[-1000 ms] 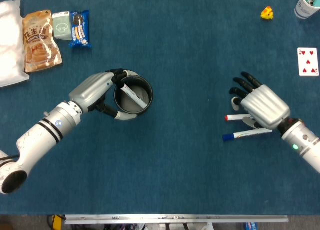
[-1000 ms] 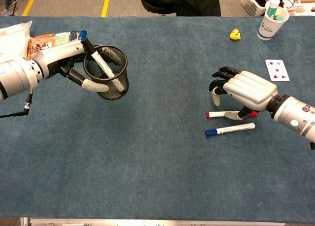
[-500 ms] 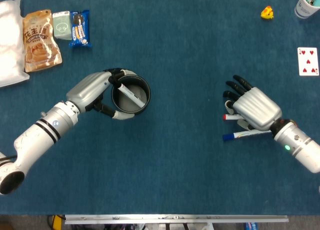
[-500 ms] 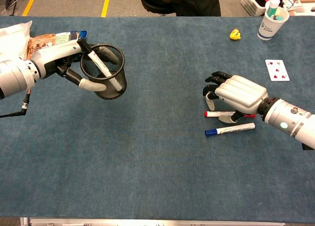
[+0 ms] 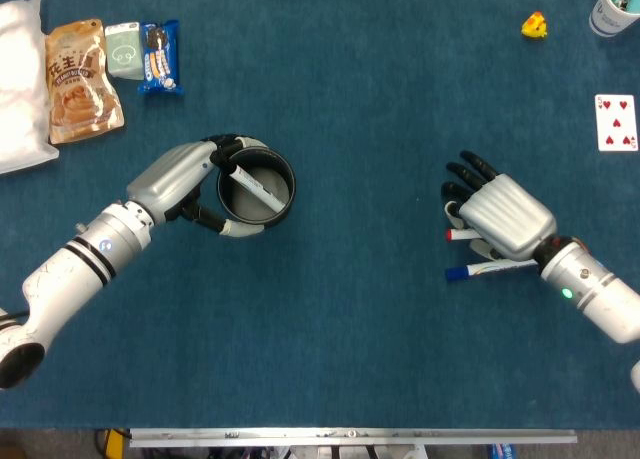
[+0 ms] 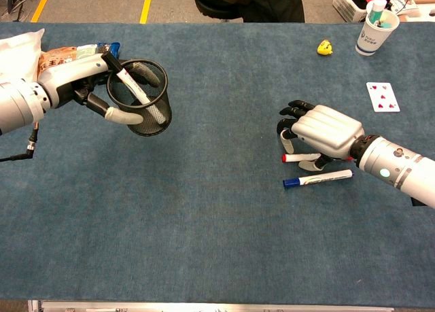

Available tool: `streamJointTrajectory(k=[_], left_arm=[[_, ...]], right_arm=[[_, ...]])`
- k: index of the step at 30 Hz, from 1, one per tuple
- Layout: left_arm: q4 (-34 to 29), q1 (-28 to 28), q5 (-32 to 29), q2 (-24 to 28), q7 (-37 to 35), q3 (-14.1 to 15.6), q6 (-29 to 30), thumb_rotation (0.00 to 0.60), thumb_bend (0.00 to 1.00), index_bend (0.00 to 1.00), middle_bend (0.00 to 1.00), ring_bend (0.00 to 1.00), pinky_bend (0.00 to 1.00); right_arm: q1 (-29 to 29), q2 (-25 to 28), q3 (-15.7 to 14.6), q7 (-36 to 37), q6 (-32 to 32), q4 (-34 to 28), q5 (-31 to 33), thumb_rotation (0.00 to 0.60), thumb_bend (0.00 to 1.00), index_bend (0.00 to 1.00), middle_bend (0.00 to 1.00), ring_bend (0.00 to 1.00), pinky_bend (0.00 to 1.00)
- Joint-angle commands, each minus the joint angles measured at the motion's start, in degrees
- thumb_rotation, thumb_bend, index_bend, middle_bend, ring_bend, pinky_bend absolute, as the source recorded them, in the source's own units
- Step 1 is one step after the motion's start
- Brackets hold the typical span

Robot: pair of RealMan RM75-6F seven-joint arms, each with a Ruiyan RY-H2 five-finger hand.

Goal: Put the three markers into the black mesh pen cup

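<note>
Toward the bench's left edge, left hand (image 6: 81, 88) grips mesh cup (image 6: 139, 98) holding one marker (image 6: 132, 86); right hand (image 6: 323, 132), fingers apart, over red marker (image 6: 299, 158).

black mesh pen cup (image 6: 144, 98) holding marker (image 6: 130, 82), red marker (image 6: 303, 158), blue marker (image 6: 318, 179) flat

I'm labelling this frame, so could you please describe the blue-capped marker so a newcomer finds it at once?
Find the right hand on the blue table. Two markers lie under it; the blue-capped marker is the nearer, fully visible one, unlike the red-capped marker, partly hidden beneath the fingers.
</note>
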Motion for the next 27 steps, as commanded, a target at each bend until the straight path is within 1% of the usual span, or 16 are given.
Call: streamJointTrajectory(k=[1, 8, 13, 19, 23, 27], left_arm=[[0.17, -0.04, 0.14, -0.08, -0.29, -0.03, 0.07, 0.497, 0.15, 0.28, 0.21, 0.16, 0.13], [0.52, -0.12, 0.63, -0.18, -0.92, 0.04, 0.29, 0.494, 0.15, 0.28, 0.21, 0.16, 0.13], [0.77, -0.12, 0.73, -0.34, -1.19, 0.19, 0.33, 0.495, 0.15, 0.28, 0.21, 0.16, 0.13], [0.95, -0.2, 0.75, -0.41, -1.31, 0.25, 0.35, 0.495, 0.15, 0.28, 0.21, 0.16, 0.13], [0.93, -0.25, 0.73, -0.45, -1.27, 0.26, 0.37, 0.493, 0.15, 0.28, 0.21, 0.16, 0.13], [0.69, -0.32, 0.64, -0.39, -1.01, 0.25, 0.38, 0.494, 0.15, 0.28, 0.21, 0.16, 0.13]], right_arm=[[0.09, 0.05, -0.06, -0.59, -0.18, -0.02, 0.15, 0.6, 0.21, 0.53, 0.28, 0.1, 0.04], [0.21, -0.1, -0.04, -1.05, -0.08, 0.1, 0.34, 0.6, 0.21, 0.55, 0.28, 0.1, 0.04], [0.22, -0.25, -0.21, -1.14, -0.17, 0.39, 0.47, 0.6, 0.26, 0.57, 0.28, 0.1, 0.04], [0.13, 0.22, -0.1, -0.74, 0.73, 0.1, 0.3, 0.6, 0.29, 0.6, 0.28, 0.1, 0.04], [-0.11, 1.66, 0.9, 0.39, 2.6, -1.47, 0.51, 0.6, 0.29, 0.6, 0.28, 0.1, 0.04], [-0.26, 5.15, 3.76, 4.86, 6.34, -7.08, 1.05, 0.6, 0.29, 0.61, 0.29, 0.1, 0.04]])
